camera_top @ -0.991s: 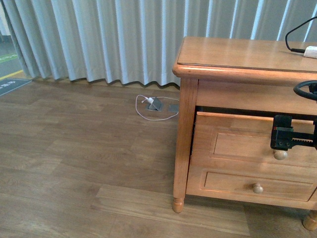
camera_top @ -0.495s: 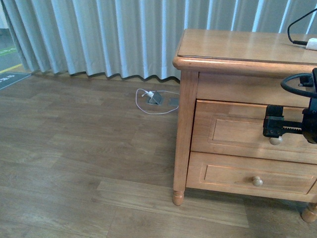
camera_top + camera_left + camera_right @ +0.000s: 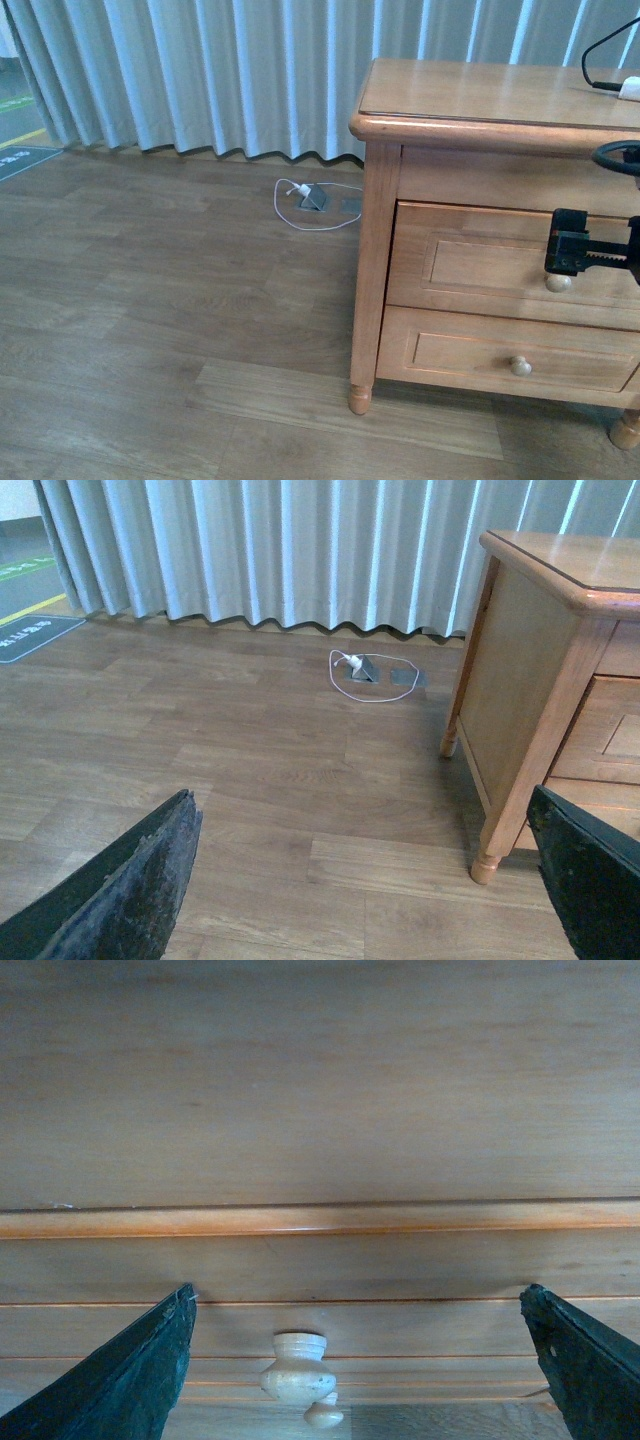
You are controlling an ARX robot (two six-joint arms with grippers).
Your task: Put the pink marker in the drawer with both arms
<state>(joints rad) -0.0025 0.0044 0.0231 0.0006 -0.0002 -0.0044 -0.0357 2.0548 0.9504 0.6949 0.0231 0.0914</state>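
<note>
Front view: right gripper (image 3: 568, 252) spread wide, empty, knob (image 3: 558, 283) just off at 6 o'clock, drawer (image 3: 480, 262) shut. Marker nowhere visible. Left gripper (image 3: 370, 880) wide too.

My left gripper (image 3: 365, 880) hangs spread wide over the wooden floor (image 3: 200, 740), one black finger (image 3: 120, 890) in the lower left corner of the frame and the other in the lower right, with nothing between them. Pale pleated curtains (image 3: 280, 550) fill the top of the frame, and below them, near the centre, a white cable (image 3: 375, 675) loops around a small floor socket. At the right edge stands the wooden cabinet (image 3: 520, 670), its side panel and turned foot facing me.
</note>
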